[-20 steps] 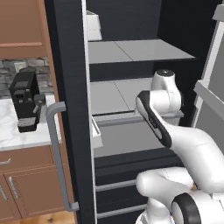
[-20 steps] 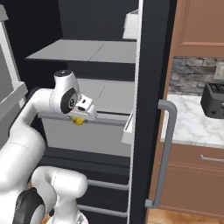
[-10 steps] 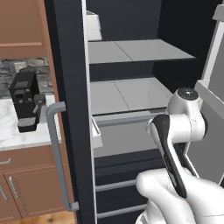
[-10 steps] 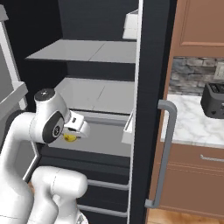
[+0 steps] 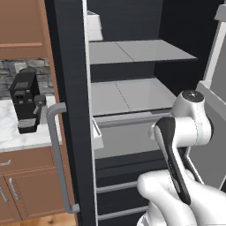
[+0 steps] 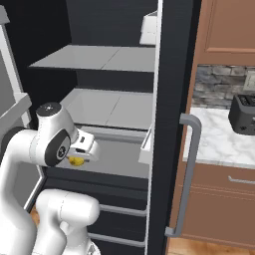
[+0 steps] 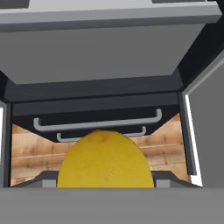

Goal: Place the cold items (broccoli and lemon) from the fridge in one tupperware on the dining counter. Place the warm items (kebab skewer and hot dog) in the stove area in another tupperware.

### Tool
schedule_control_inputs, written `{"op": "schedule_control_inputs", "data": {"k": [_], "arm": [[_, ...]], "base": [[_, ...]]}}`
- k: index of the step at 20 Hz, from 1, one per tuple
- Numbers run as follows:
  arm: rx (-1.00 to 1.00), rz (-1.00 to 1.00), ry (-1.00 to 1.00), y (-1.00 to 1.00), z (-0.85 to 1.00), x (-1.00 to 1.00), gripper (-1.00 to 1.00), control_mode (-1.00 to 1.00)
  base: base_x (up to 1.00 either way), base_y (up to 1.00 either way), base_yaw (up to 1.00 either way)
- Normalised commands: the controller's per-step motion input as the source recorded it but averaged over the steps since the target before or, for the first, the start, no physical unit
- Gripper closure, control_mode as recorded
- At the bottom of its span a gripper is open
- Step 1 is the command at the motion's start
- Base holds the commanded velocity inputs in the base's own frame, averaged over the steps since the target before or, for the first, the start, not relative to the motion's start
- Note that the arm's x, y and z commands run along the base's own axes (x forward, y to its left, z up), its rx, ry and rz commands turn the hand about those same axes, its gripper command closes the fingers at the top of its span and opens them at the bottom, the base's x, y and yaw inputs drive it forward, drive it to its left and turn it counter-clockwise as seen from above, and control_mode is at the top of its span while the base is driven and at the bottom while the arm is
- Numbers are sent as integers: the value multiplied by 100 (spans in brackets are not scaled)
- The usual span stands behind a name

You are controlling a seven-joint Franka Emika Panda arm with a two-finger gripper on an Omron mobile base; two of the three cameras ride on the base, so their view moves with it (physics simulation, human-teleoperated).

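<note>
The white arm stood folded low before the open fridge [image 6: 99, 99], its gripper [image 6: 78, 160] just in front of the lower shelf. A yellow lemon [image 7: 105, 159] sat clamped between the jaws, close against the hand camera, with the fridge's drawer handles [image 7: 98, 122] behind it. A toaster [image 6: 242, 115] rested on the marble counter [image 6: 219, 144] to the right.

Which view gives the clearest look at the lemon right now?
The hand view: the lemon sits large and central, right at the camera. The right base view shows just a sliver of yellow under the hand; in the left base view the arm blocks it.
</note>
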Motion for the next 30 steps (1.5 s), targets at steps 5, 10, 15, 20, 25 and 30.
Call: {"op": "schedule_control_inputs", "data": {"k": [5,10,15,20,25,30], "arm": [[0,0,0,0,0,-3,100,100],[0,0,0,0,0,0,100,100],[0,0,0,0,0,0,100,100],[0,0,0,0,0,0,100,100],[0,0,0,0,0,0,100,100],[0,0,0,0,0,0,100,100]], "base": [[-26,0,0],[-100,0,-4],[-100,9,-14],[-100,36,-42],[-98,44,-64],[-44,11,-85]]}}
